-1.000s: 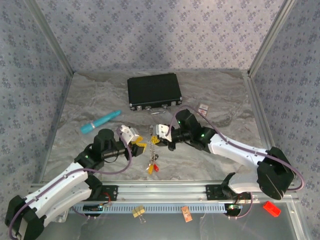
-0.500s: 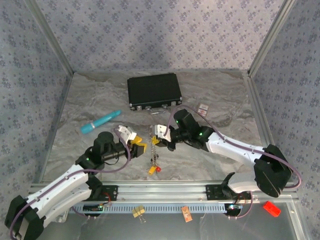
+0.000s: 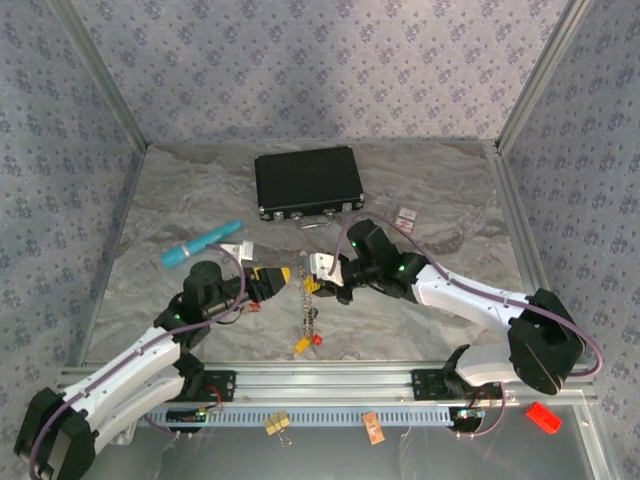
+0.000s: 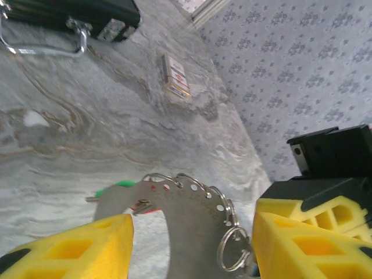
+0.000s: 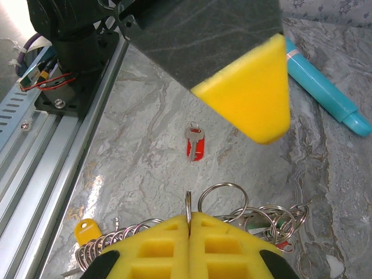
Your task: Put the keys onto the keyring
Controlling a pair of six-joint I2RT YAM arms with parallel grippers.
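At mid-counter, a little toward the near edge, your two grippers meet almost tip to tip.

Left gripper [image 3: 280, 276]: jaws partway apart. In its wrist view the yellow pads [image 4: 70, 247] stand on either side of the keyring [image 4: 186, 218], a flat curved metal band with a row of small holes. The band sits in the gap. You cannot tell whether either pad touches it.

Right gripper [image 3: 313, 283]: jaws pressed together, pads [image 5: 145, 253] meeting flat. The thin edge of a split ring [image 5: 188, 204] is pinched between them. A tangle of rings [image 5: 256, 224] bunches just beside that grip.

In the top view a thin chain [image 3: 308, 312] runs from the right gripper toward the near edge of the counter [image 3: 430, 190]. It ends at the keys [image 3: 308, 342], one yellow-tagged and one red, close together.

One red key [image 5: 196, 142] lies flat and alone on the counter, apart from the bunch, under the left gripper's finger as your right wrist camera sees it.

Other items:
- A closed black case [image 3: 307, 182] sits toward the far edge.
- A teal pen [image 3: 202, 244] lies toward the left edge.
- A small red-and-white card [image 3: 405, 218] lies to the right of the case.
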